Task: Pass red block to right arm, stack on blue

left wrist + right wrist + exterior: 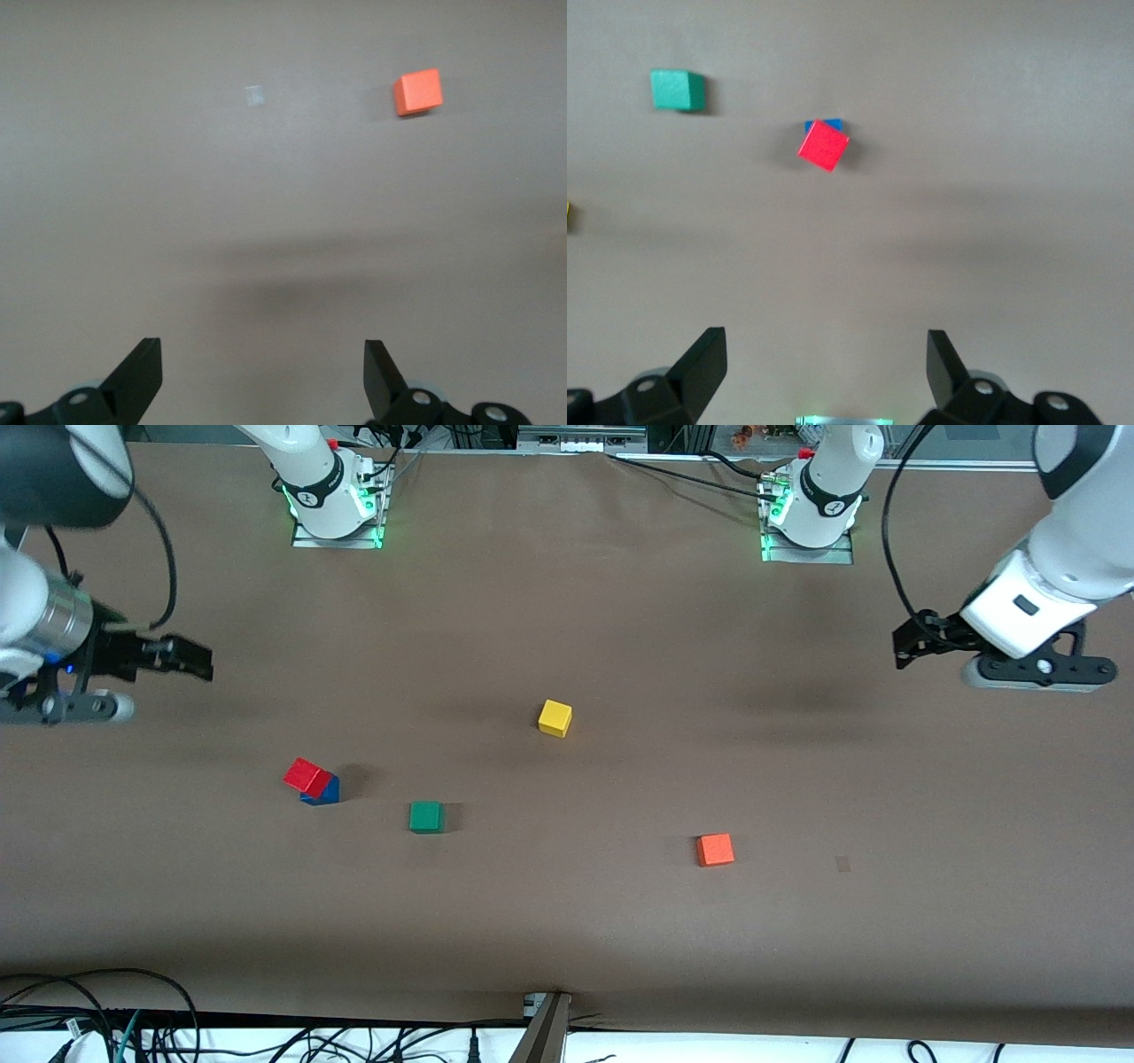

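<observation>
Orange cube [715, 849]: you're seeing it lying nearest the camera, untouched.
Small deep-red cube [307, 776]: sitting skewed atop the solid blue cube [324, 792]; the stack looks done.
Right gripper [824, 363]: hanging empty, fingers spread wide.
Left gripper [263, 376]: waiting wide, empty.

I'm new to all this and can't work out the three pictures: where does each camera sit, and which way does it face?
Front view: high across the table, facing both arms; right claw at picture left, left claw at picture right.
Left wrist view: on the left arm, looking down at the orange block; its open claw shows.
Right wrist view: on the right arm, looking down at the red block on the blue block; open claw shows.
Front and right wrist views share that stack.
</observation>
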{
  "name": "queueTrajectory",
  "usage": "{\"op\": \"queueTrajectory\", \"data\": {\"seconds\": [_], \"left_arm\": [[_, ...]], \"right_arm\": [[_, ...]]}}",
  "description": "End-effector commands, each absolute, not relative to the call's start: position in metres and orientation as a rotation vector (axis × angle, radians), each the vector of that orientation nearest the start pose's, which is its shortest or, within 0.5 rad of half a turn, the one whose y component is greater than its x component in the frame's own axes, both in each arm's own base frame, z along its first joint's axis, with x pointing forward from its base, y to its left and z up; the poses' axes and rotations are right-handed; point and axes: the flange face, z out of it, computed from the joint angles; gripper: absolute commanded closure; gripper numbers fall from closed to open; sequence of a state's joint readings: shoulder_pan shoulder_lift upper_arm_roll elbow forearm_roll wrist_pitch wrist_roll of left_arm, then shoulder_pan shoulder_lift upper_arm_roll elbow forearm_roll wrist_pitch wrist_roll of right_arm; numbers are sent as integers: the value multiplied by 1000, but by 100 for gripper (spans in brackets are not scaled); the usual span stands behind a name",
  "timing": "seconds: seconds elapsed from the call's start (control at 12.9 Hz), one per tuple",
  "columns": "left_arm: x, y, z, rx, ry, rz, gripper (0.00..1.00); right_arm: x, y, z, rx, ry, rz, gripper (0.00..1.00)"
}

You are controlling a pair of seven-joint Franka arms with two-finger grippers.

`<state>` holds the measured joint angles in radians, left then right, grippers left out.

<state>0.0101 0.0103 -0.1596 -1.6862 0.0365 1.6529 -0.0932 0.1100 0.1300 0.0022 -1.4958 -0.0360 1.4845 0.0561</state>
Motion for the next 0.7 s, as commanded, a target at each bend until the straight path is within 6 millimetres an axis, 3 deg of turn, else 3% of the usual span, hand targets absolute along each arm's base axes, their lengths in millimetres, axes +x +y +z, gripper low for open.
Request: {"op": "queueTrajectory", "data": {"seconds": [0.0, 0.08, 0.15, 0.23, 0.39, 0.62], "left_arm": [[557, -79, 580, -3081, 88, 45, 0], [557, -76, 580, -3081, 81, 43, 0], [557, -74, 580, -3081, 76, 46, 0], [558, -73, 579, -3083, 79, 42, 0], [565, -71, 586, -3088, 66, -19, 0], [571, -69, 597, -3086, 85, -74, 0]], "right_arm": [[548, 52, 608, -3199, -55, 120, 0], [546, 49, 614, -3198, -59, 106, 0], [537, 44, 633, -3190, -46, 63, 0], [532, 29, 639, -3188, -3, 71, 0], [526, 14, 634, -3175, 13, 175, 0], [536, 15, 625, -3185, -5, 210, 0]]}}
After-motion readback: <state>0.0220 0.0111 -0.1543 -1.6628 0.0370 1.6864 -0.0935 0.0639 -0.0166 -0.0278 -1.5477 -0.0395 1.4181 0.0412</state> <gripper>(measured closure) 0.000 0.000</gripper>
